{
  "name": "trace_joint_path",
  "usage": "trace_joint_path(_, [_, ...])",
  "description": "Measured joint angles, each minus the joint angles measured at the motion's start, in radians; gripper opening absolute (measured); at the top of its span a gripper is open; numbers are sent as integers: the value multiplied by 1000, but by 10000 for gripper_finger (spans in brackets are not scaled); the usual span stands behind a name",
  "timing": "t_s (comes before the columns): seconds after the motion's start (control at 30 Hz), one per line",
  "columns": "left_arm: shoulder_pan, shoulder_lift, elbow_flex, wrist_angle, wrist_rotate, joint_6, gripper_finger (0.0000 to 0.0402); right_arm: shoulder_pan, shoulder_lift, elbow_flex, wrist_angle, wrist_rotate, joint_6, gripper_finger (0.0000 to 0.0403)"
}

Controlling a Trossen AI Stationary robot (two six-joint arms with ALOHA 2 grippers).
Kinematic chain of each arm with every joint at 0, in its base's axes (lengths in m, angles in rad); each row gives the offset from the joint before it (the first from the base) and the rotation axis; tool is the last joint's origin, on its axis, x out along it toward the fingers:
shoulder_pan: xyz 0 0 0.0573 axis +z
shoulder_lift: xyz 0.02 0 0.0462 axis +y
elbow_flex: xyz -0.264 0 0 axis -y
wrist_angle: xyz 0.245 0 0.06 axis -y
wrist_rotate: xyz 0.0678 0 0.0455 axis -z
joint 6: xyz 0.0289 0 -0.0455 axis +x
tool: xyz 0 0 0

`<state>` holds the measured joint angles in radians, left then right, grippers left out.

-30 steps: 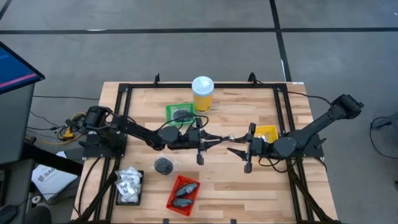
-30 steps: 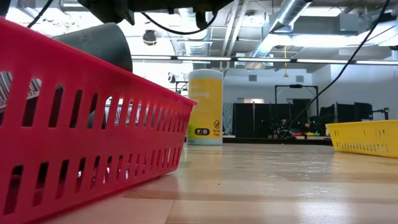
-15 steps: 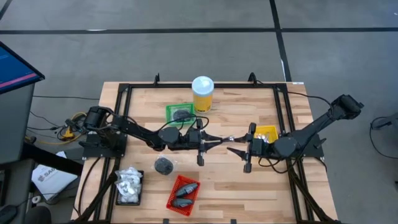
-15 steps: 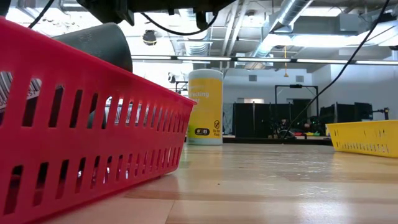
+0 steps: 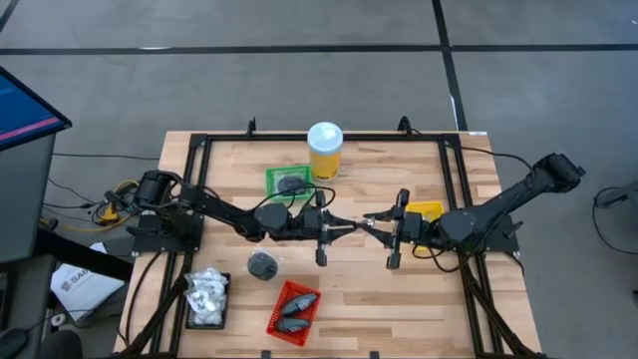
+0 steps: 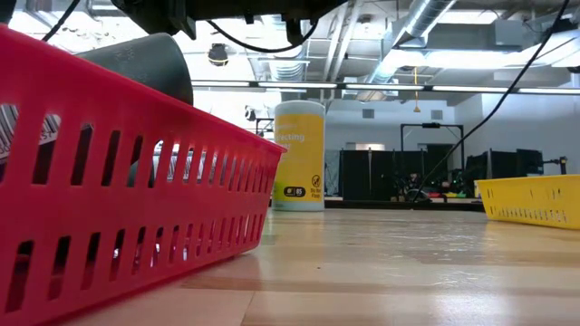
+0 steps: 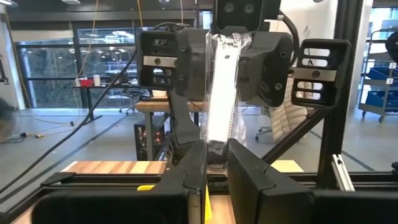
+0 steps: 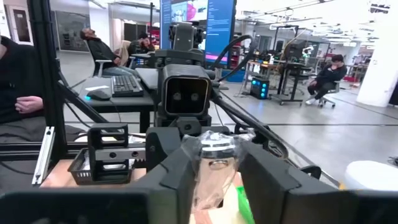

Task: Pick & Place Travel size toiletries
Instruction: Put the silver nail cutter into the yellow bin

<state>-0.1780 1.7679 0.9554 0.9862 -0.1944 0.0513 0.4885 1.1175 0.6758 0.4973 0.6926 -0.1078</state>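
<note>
Handover is what this looks like, above the middle of the bench [image 5: 349, 289]. A second ago my right arm already had its fingers close to the left ones, only slightly lower. Now it has risen a little, and my right fingers [image 5: 371, 218] meet my left fingers [image 5: 351, 225] tip to tip.

The left fingers stay clamped on one end of the tube [image 7: 221, 93], a thin silvery thing in clear crinkly wrap, held off the bench. The right fingers stand either side of its other end and have drawn in a little. Whether they grip it yet, I cannot tell.

I judge the pick done and the pass half made. The left should let go only once the right holds firm, or the tube drops. The yellow tray [image 5: 429, 210] lies just beside my right arm.
</note>
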Motion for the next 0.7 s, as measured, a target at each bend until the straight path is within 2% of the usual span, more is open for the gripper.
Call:
trace_joint_path(0.13, [1, 0, 0, 1, 0, 1, 29, 1, 0, 0, -1, -6, -2, 46])
trace_joint_path(0.27, [0, 0, 0, 2, 0, 1, 34, 2, 0, 0, 0, -12, -4, 50])
trace_joint_path(0.53, [0, 0, 0, 1, 0, 0, 86, 0, 0, 0, -3, -12, -22, 50])
trace_joint_path(0.7, [0, -1, 0, -10, -1, 0, 102, 1, -28, 0, -62, 1, -13, 50])
